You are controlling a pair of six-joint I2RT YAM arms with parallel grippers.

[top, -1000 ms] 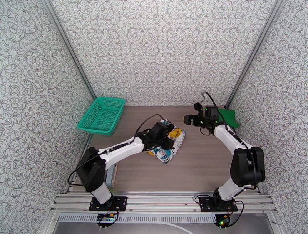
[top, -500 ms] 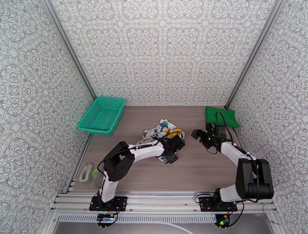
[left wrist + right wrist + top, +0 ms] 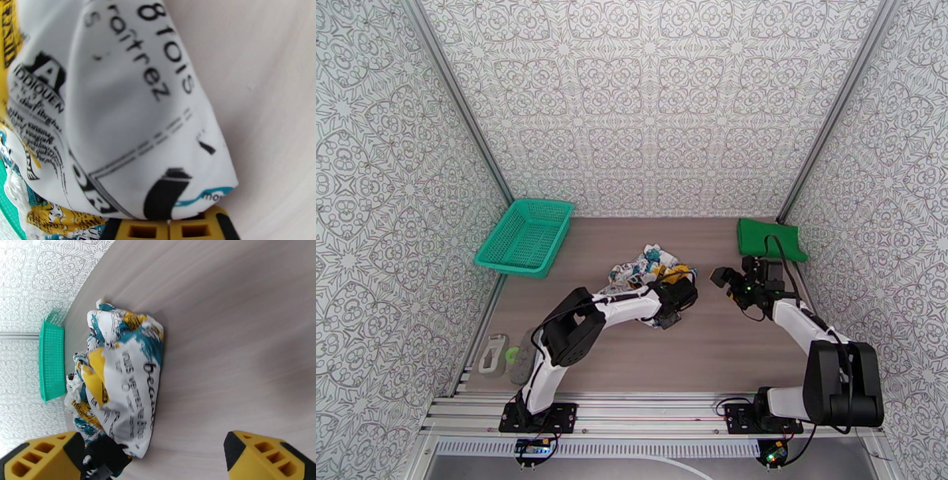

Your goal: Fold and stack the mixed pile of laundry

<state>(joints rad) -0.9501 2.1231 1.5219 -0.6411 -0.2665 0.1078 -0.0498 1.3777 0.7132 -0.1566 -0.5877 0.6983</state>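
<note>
The left gripper (image 3: 170, 231) is clenched on the near edge of the white printed garment (image 3: 644, 268), which lies crumpled at the middle of the table (image 3: 711, 347). The right gripper (image 3: 156, 457) is released, jaws wide, facing that garment but apart from it. The green shirt (image 3: 768, 238) lies folded at the far right corner.
</note>
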